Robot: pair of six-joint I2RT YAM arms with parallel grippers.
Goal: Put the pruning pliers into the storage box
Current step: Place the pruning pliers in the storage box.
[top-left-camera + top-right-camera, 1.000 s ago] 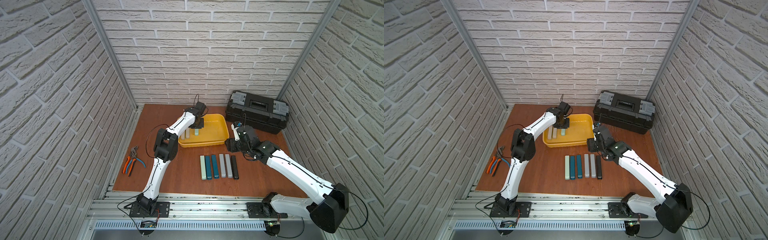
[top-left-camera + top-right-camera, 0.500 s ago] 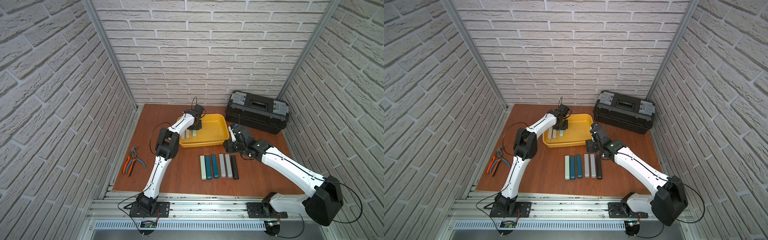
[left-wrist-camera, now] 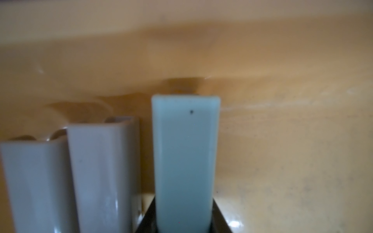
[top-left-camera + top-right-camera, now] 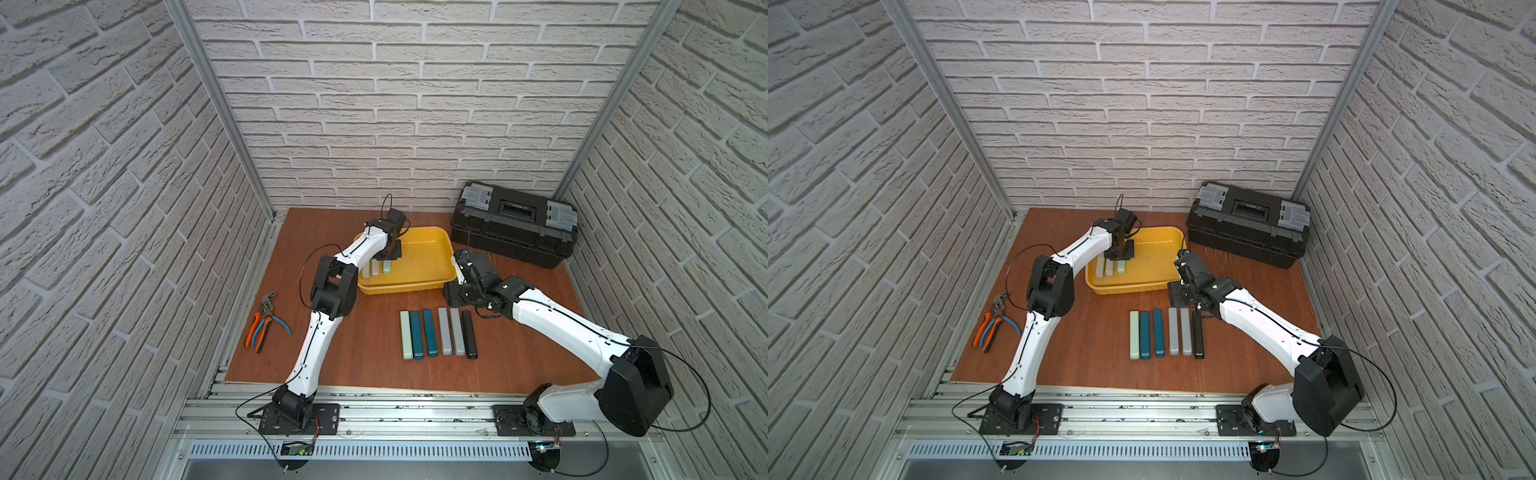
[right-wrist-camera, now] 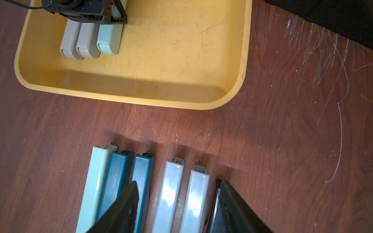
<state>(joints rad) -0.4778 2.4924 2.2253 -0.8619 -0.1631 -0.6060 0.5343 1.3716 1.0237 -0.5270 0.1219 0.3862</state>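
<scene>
1. The left gripper [image 4: 392,251] is clamped on the mint green bar [image 3: 184,161]. In the left wrist view the bar runs out from between the black jaws.
2. In the right wrist view that bar lies low inside the storage box [image 5: 131,96], at its left end, just beside two beige bars [image 5: 87,40].
3. The right gripper [image 5: 176,181] has its jaws partly apart and holds nothing. It hangs above the counter [image 4: 365,353] at the far end of the row of bars, between that row and the right front corner of the box.
4. Pruning pliers in the box: three. The two beige bars lie free. The mint green bar is not yet released.
5. Pruning pliers on the counter: six, parallel in one row, in front of the box and apart from it. They are one pale green bar [image 4: 406,334], two teal bars [image 4: 430,332], two grey bars [image 4: 444,330] and one black bar [image 4: 468,332].
6. Progress, as a judgement: roughly one third is done. What is left is to release the mint green bar and then transfer the six bars in the row.
7. Compared with the earlier pictures:
   - The row of six is unchanged.
   - The left gripper stays in the same end of the box.
   - The right gripper has shifted a little toward the row, and its arm has swung with it.
</scene>
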